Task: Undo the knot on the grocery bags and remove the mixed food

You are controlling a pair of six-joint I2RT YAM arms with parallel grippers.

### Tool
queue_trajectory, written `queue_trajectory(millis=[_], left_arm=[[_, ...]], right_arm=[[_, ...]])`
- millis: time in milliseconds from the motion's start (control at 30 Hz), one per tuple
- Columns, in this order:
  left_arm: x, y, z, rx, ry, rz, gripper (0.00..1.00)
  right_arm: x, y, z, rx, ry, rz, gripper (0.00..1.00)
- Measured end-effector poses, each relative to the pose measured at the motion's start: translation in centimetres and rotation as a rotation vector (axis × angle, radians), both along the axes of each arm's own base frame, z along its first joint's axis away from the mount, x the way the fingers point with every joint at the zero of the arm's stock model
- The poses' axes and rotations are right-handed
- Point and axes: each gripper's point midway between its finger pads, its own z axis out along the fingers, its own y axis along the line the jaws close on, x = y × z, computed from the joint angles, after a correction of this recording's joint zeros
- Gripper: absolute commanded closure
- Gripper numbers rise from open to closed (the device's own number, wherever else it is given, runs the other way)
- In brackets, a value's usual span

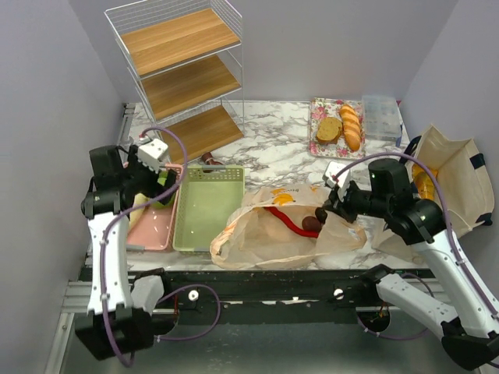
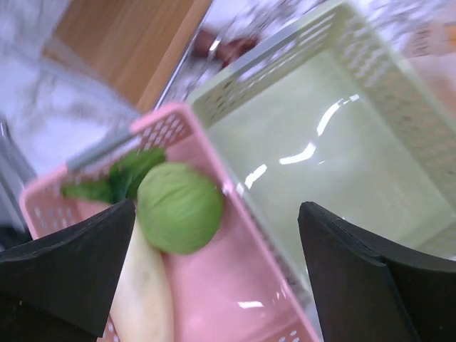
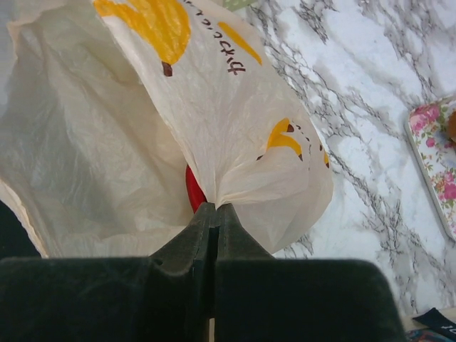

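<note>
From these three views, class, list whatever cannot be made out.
Top view: what else the grocery bag holds; its plastic shows only the red chilli, a maroon ball and a darker round thing.
Top view: inside the canvas tote, mostly behind the right arm.
Left wrist view: how long the radish is; the bottom edge cuts it.

Counted 1 pink basket point(image 2: 214, 285) under left pincer point(image 2: 217, 214), w/ 1 green veg point(image 2: 178, 206) + 1 radish point(image 2: 142, 292) inside; 1 green basket point(image 2: 320, 171) just right of it. 1 chilli point(image 1: 284, 220) + 1 grocery bag point(image 3: 214, 107) were at right pincer point(image 3: 214, 210).
</note>
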Motion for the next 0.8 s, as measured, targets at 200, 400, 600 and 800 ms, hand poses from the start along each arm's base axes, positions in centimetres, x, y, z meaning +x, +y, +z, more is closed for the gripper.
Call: queue_trajectory(millis=[200, 400, 600, 800], left_arm=[[-5.8, -9.8, 7.9, 0.023, -0.306, -0.436, 0.07], [-14.5, -17.9, 10.3, 0.015, -0.474, -0.923, 0.26], [-20.3, -24.2, 10.3, 0.058, -0.538, -1.328, 0.63], [-20.9, -31.5, 8.1, 0.147, -0.538, -1.491, 0.75]], right_arm=[[-1.2, -0.2, -2.6, -0.050, -0.019, 0.101, 0.99], [-2.4, -1.1, -4.2, -0.124, -0.055, 0.189, 0.99], [-2.7, -1.1, -4.2, -0.133, -0.019, 0.195, 0.99], [-2.8, -1.1, -4.2, -0.146, 0.066, 0.179, 0.99]])
